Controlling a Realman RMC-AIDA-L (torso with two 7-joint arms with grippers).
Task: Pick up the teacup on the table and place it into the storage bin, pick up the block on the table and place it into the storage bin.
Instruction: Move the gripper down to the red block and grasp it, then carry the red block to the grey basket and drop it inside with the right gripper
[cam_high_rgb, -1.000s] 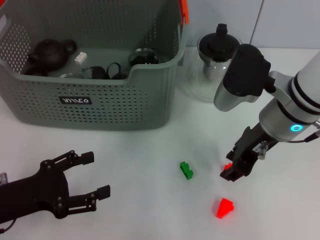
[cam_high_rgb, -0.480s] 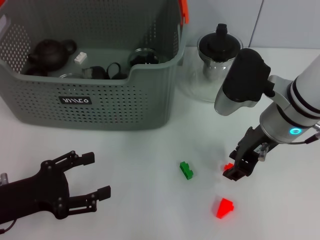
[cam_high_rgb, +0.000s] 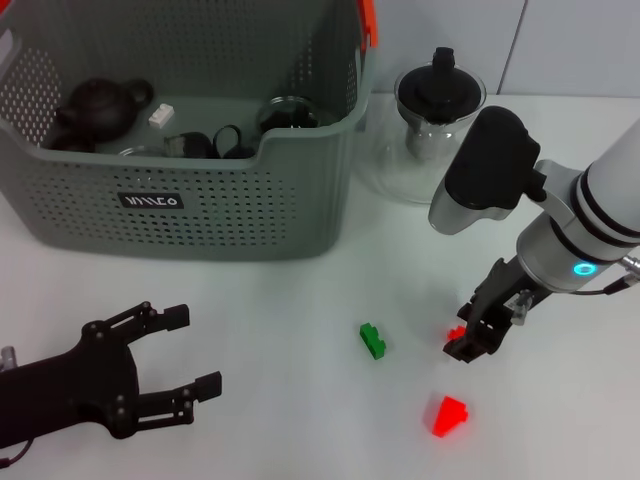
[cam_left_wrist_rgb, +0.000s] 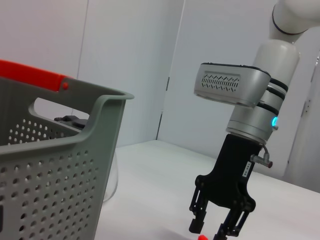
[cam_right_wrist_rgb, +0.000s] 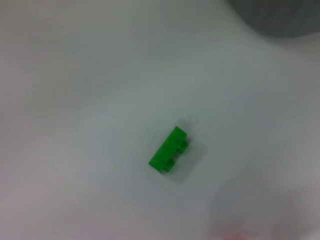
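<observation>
The left claw (cam_high_rgb: 180, 352) lies low over the white desk (cam_high_rgb: 290, 400) at its near left corner, black fingers spread wide and released, nothing between them; it is well apart from every block. Behind it stands the storage bin (cam_high_rgb: 200, 215), a grey perforated basket with a black label (cam_high_rgb: 152, 201) on its front wall and an orange-red handle piece (cam_high_rgb: 368, 20) at its back right corner; inside it sit a dark teapot (cam_high_rgb: 100, 105), a small white piece (cam_high_rgb: 161, 115), and some dark glassy cups near the front dip of the rim, too jumbled to tell apart. In the left wrist view the bin's rim (cam_left_wrist_rgb: 95, 107) fills the near side.

On the bare desk in front of the bin's right end lies a green block (cam_high_rgb: 373, 341), on its own and touching nothing; the right wrist view shows it (cam_right_wrist_rgb: 169, 150) alone on the white surface.

To the right of the bin, just beside its corner, stands a glass teapot with a black lid (cam_high_rgb: 438, 90).

The right claw (cam_high_rgb: 468, 340) points down at the desk near a small red block (cam_high_rgb: 455, 333); its fingers are parted, tips at the block's sides; whether they press it I cannot tell. The left wrist view shows that claw (cam_left_wrist_rgb: 217, 231) parted, with a red speck (cam_left_wrist_rgb: 202, 237) between its tips. A larger red block (cam_high_rgb: 450, 414) lies nearer the front edge, apart from the claw.
</observation>
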